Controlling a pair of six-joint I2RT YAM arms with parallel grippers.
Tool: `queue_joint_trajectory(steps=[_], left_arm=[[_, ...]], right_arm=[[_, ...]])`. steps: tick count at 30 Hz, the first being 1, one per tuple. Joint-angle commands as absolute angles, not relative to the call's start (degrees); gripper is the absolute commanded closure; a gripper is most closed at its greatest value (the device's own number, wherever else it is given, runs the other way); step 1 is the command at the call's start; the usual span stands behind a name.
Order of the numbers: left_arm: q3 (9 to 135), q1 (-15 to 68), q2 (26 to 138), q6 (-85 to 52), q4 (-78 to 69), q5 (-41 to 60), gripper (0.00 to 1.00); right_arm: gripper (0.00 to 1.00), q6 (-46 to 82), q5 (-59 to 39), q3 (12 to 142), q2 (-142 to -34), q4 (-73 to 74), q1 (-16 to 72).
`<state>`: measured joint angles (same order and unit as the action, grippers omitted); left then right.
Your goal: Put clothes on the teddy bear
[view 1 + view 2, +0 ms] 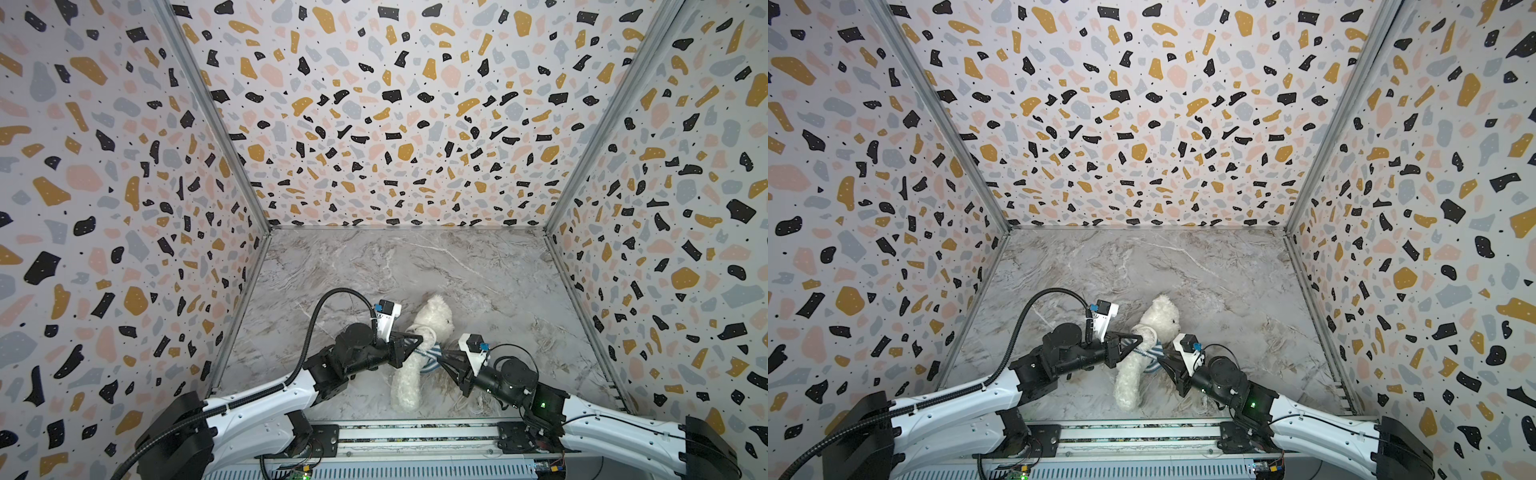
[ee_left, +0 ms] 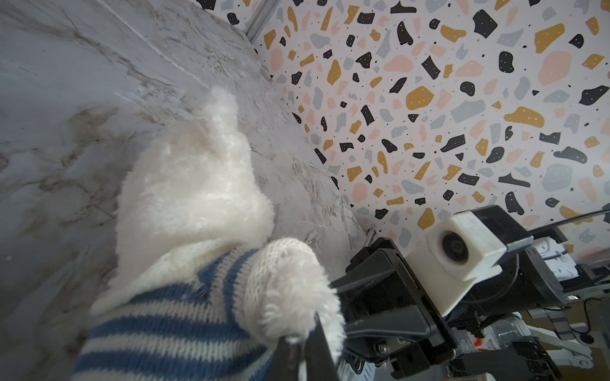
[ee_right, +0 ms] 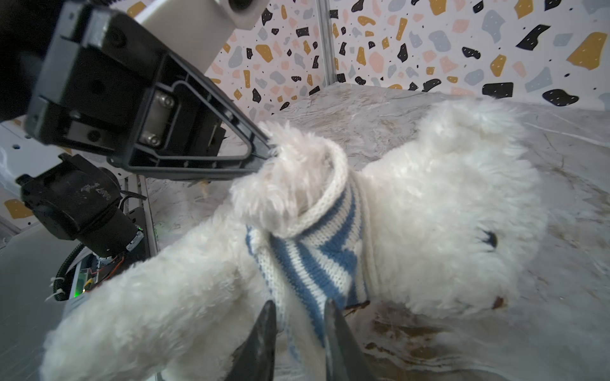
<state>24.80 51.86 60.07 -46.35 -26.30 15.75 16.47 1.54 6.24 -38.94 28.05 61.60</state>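
Teddy bear [image 3: 445, 204], paw clamped in left pincer [image 3: 269, 151]; right pincer [image 3: 298, 306] parted astride shirt [image 3: 317, 257].

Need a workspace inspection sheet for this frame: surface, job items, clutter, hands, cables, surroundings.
Surface: grey marble-look table.
Job's things: bear lies lengthwise, head toward the back wall; striped shirt is over its neck and one arm, bunched high on the chest.
Clutter: nothing seen.
Hands: left hand shut on the bear's paw that pokes through the shirt; right hand open, straddling the shirt's lower edge.
Cables: black conduit arcs over the left arm, clear of the bear; thin cable loops behind the right hand.
Surroundings: terrazzo-print walls on three sides; rail along the front.
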Motion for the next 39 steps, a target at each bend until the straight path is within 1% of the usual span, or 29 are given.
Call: queue_joint_trajectory(steps=[1,6,10,16,19,24,29,34,39], left_arm=[[25.6,51.8,60.8,-48.5,-37.8,20.1,1.0],[25.2,51.8,61.2,-50.0,-40.5,22.8,1.0],[25.1,51.7,61.3,-50.3,-40.8,24.0,1.0],[25.2,51.7,60.2,-50.3,-40.2,24.0,1.0],[25.4,51.7,59.8,-50.3,-39.8,23.6,1.0],[26.1,51.7,58.6,-50.3,-36.6,20.7,1.0],[26.5,51.3,57.4,-50.3,-34.2,17.2,1.0],[26.2,50.6,56.9,-52.3,-35.4,16.7,1.0],[26.6,50.2,55.9,-53.1,-36.6,19.0,1.0]], right_arm=[[0.67,15.1,0.9,8.5,-40.5,31.3,62.9],[0.67,15.0,3.2,9.3,-43.0,32.9,63.2],[0.7,15.2,6.5,9.7,-43.5,34.2,63.3],[0.89,15.3,8.8,10.1,-44.2,34.1,63.8],[0.99,14.2,9.1,9.5,-44.0,34.3,64.9],[1.0,7.7,9.5,5.6,-39.4,38.7,70.7],[1.0,1.9,8.5,5.3,-37.2,35.4,75.0],[1.0,0.2,7.8,6.8,-40.5,33.2,77.4],[1.0,6.4,12.2,7.2,-48.9,32.0,75.7]])
